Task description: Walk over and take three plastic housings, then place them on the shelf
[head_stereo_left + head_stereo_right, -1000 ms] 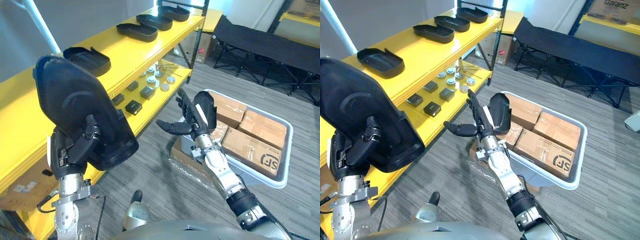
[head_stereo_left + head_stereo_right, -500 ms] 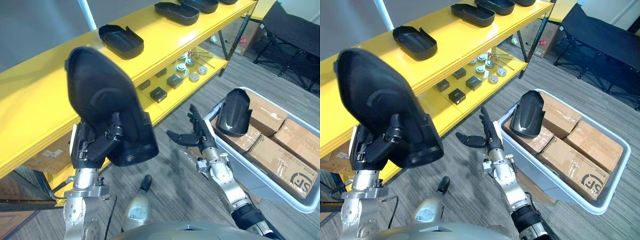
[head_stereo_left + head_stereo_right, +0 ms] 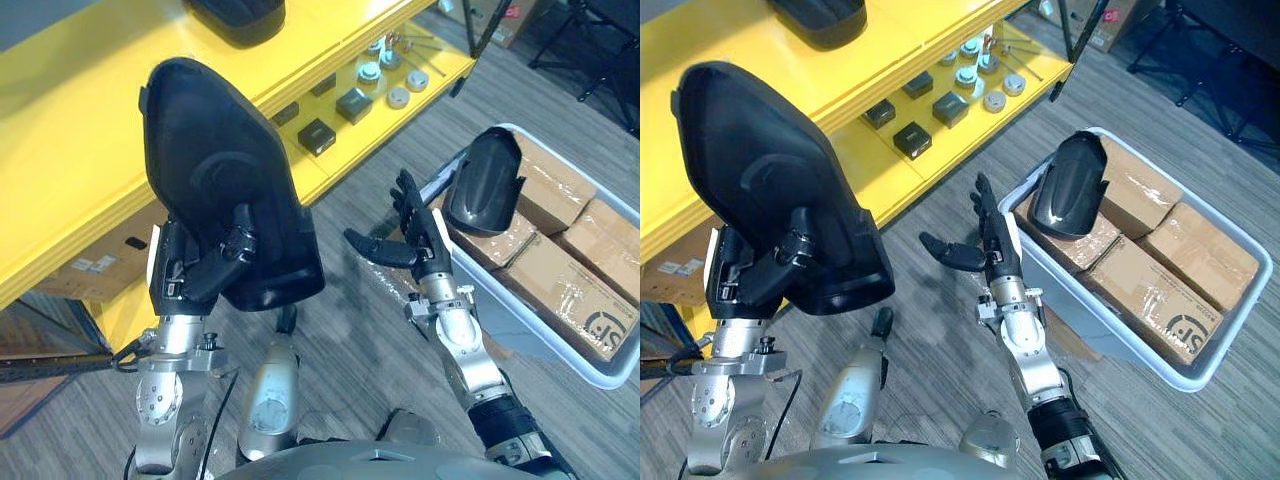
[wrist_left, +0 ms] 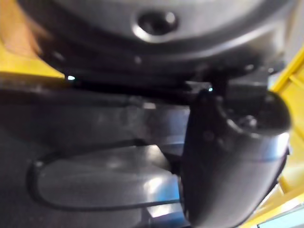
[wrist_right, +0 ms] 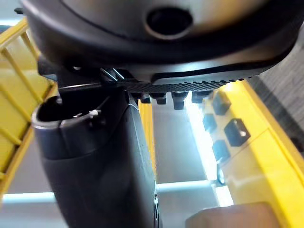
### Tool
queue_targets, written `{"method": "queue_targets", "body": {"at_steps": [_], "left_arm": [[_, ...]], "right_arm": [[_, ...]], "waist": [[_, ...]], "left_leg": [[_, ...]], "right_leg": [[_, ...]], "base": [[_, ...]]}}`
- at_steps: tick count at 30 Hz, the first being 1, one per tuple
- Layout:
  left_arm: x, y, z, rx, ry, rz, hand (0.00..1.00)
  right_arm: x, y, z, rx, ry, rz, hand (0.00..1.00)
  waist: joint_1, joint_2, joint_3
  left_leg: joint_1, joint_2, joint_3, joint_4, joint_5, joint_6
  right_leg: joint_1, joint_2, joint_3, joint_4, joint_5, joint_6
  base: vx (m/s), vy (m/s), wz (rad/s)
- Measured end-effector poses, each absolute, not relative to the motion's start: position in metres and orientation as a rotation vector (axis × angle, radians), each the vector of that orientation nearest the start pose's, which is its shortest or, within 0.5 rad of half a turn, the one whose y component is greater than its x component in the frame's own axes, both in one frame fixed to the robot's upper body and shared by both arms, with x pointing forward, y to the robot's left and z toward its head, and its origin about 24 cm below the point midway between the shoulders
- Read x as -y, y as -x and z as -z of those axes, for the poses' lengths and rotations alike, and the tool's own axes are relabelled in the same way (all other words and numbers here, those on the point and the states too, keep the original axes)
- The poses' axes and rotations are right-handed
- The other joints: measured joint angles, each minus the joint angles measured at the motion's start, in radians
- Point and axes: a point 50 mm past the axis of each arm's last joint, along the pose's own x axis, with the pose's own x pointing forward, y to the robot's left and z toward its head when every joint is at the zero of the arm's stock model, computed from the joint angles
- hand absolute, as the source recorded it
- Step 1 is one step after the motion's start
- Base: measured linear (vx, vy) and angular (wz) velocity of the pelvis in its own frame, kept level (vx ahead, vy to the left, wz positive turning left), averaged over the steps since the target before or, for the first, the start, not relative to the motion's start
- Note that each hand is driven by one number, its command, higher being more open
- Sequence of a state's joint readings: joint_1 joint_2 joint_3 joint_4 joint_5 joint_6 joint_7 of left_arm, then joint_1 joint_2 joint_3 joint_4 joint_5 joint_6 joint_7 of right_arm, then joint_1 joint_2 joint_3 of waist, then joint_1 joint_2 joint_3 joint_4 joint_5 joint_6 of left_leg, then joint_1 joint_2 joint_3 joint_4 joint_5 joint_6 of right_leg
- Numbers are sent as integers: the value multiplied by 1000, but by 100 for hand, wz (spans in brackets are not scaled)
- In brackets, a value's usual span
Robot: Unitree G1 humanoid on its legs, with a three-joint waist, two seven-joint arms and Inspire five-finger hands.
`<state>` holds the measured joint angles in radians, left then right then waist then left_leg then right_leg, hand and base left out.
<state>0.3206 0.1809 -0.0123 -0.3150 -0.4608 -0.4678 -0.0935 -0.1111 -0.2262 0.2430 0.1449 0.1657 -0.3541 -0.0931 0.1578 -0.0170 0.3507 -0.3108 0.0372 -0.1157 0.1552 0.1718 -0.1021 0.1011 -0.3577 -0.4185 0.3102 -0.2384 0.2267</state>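
My left hand (image 3: 205, 275) is shut on a large black plastic housing (image 3: 222, 178), held upright in front of the yellow shelf (image 3: 90, 190); its dark surface (image 4: 95, 180) lies against the thumb in the left wrist view. Another black housing (image 3: 240, 15) lies on the shelf's top board at the upper edge. A third black housing (image 3: 487, 180) leans on cardboard boxes in the grey bin (image 3: 560, 345) at the right. My right hand (image 3: 415, 235) hangs open above the floor beside the bin, holding nothing, its thumb (image 5: 102, 161) straight.
The lower yellow shelf board carries small black blocks (image 3: 317, 134) and round metal parts (image 3: 400, 95). Brown cardboard boxes (image 3: 1160, 300) fill the bin. Grey wood-pattern floor (image 3: 340, 330) lies between shelf and bin.
The camera has tilted down and moved closer to the shelf. My left hand keeps its hold on the housing. The right hand stays open near the bin.
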Motion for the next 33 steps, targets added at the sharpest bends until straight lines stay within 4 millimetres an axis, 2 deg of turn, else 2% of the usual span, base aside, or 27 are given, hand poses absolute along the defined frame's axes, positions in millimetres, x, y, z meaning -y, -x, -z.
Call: {"method": "queue_targets", "body": {"at_steps": [2,4,5,6,7,8,9,10,11,12,13,15,16,17,18,19,20,21,22,24,25,26,27,28,29,31,33], "left_arm": [[-193,-179,-94,489,254,1,0],[-194,-179,-94,490,260,-2,0],[-195,-179,-95,497,254,0,0],[-197,-179,-97,507,245,2,0],[-199,-178,-96,508,240,1,0],[-201,-175,-94,502,238,-3,0],[-202,-175,-95,509,237,-7,0],[-205,-179,-97,527,231,-15,0],[-211,-178,-98,531,223,-48,0],[-214,-177,-99,535,215,-62,0],[-220,-176,-100,545,222,-90,0],[-224,-177,-103,571,273,-125,0],[-224,-182,-109,606,292,-126,0],[-224,-185,-112,626,303,-120,0],[-222,-192,-118,663,330,-110,0],[-221,-193,-119,669,339,-110,0],[-219,-196,-116,668,352,-114,0],[-219,-197,-112,649,358,-125,0],[-220,-196,-110,639,357,-132,0],[-223,-190,-103,606,348,-157,0],[-223,-189,-102,603,344,-157,0],[-226,-186,-102,601,332,-155,0],[-227,-186,-101,600,336,-159,0],[-226,-184,-98,595,363,-175,0],[-228,-181,-95,596,398,-196,0],[-231,-179,-94,599,409,-224,0],[-228,-178,-91,595,434,-230,0]], "right_arm": [[133,-266,-65,288,29,-163,100],[132,-265,-64,285,22,-161,100],[131,-264,-63,281,13,-157,100],[129,-263,-63,286,0,-155,100],[130,-260,-61,283,7,-156,100],[133,-251,-56,272,20,-153,100],[134,-248,-55,276,25,-153,100],[134,-246,-53,272,14,-141,100],[129,-246,-53,279,8,-164,100],[127,-246,-54,291,4,-175,100],[125,-246,-58,320,2,-201,100],[125,-252,-74,403,4,-218,100],[132,-257,-96,499,-13,-211,100],[137,-258,-108,556,-24,-207,100],[148,-262,-139,692,-53,-190,100],[153,-263,-149,735,-64,-180,100],[162,-261,-162,803,-88,-158,100],[169,-259,-169,847,-125,-140,100],[171,-258,-171,860,-147,-135,100],[171,-254,-174,889,-199,-145,100],[171,-253,-175,896,-200,-146,100],[168,-253,-175,897,-204,-151,100],[168,-253,-176,900,-201,-153,100],[169,-254,-176,904,-193,-159,100],[168,-255,-178,907,-197,-180,100],[167,-257,-182,911,-211,-212,100],[171,-259,-183,896,-210,-221,100]], "waist": [[4,4,2],[2,13,7],[2,5,8],[6,-19,12],[9,-12,10],[3,30,-18],[-3,49,-30],[-6,32,-34],[-9,28,-36],[-12,28,-36],[-18,29,-36],[-26,30,-37],[-30,32,-39],[-34,34,-39],[-49,34,-39],[-56,37,-40],[-60,44,-45],[-62,47,-46],[-64,47,-47],[-82,44,-58],[-81,36,-63],[-75,-3,-97],[-64,-1,-106],[-35,33,-126],[-15,68,-148],[-25,82,-158],[-29,93,-167]], "left_leg": [[8,-5,-5,15,-21,6],[15,-10,-12,41,-47,-5],[21,-13,-3,55,-65,-7],[-13,-35,15,177,-114,9],[-74,-64,57,525,-285,62],[-33,-56,107,552,-412,117],[-16,-48,96,512,-484,137],[-6,-63,102,471,-476,155],[22,-63,97,408,-463,164],[40,-64,85,376,-445,174],[82,-68,59,315,-408,190],[145,-77,27,228,-364,193],[168,-92,0,184,-343,195],[176,-102,-18,166,-338,200],[206,-129,-69,131,-324,208],[224,-136,-89,118,-321,209],[259,-143,-123,111,-318,202],[304,-148,-151,118,-323,191],[322,-150,-161,128,-328,185],[347,-150,-189,212,-403,136],[352,-151,-188,232,-429,130],[356,-157,-169,248,-490,119],[359,-139,-155,257,-523,110],[364,-85,-142,260,-554,87],[365,-22,-125,243,-559,80],[372,18,-95,222,-511,65],[368,31,-62,256,-479,64]], "right_leg": [[15,-6,-3,17,0,0],[37,-9,-7,45,1,-8],[47,-21,-18,45,2,-41],[54,-51,-24,28,-21,-82],[98,-40,-32,-27,-27,-85],[115,-10,-17,-21,7,-132],[84,-6,-3,34,25,-138],[-5,-34,74,147,83,-164],[-76,-28,132,237,142,-163],[-99,-11,143,281,133,-158],[-125,35,148,325,73,-153],[-152,115,146,273,12,-174],[-194,161,150,218,0,-189],[-221,177,155,198,0,-190],[-295,210,201,160,4,-183],[-320,220,224,146,11,-176],[-364,228,255,117,30,-152],[-397,224,278,84,51,-137],[-401,221,282,64,67,-143],[-403,217,286,6,137,-167],[-392,214,287,9,152,-171],[-363,201,290,-12,176,-180],[-356,206,295,-15,257,-180],[-333,248,267,-37,293,-196],[-309,294,239,-85,290,-202],[-283,312,201,-110,272,-228],[-242,319,178,-139,263,-246]], "base": [[-18,30,13],[-60,43,22],[-72,86,23],[-59,127,4],[3,164,-12],[29,167,-7],[41,209,9],[69,293,4],[52,245,2],[159,220,6],[170,116,26],[178,108,39],[124,48,55],[173,33,103],[161,-7,101],[236,-58,127],[360,-152,112],[394,-180,107],[363,-180,108],[359,-215,123],[432,-290,129],[311,-243,95],[365,-325,93],[356,-308,49],[341,-276,44],[329,-215,48],[289,-171,35]]}}
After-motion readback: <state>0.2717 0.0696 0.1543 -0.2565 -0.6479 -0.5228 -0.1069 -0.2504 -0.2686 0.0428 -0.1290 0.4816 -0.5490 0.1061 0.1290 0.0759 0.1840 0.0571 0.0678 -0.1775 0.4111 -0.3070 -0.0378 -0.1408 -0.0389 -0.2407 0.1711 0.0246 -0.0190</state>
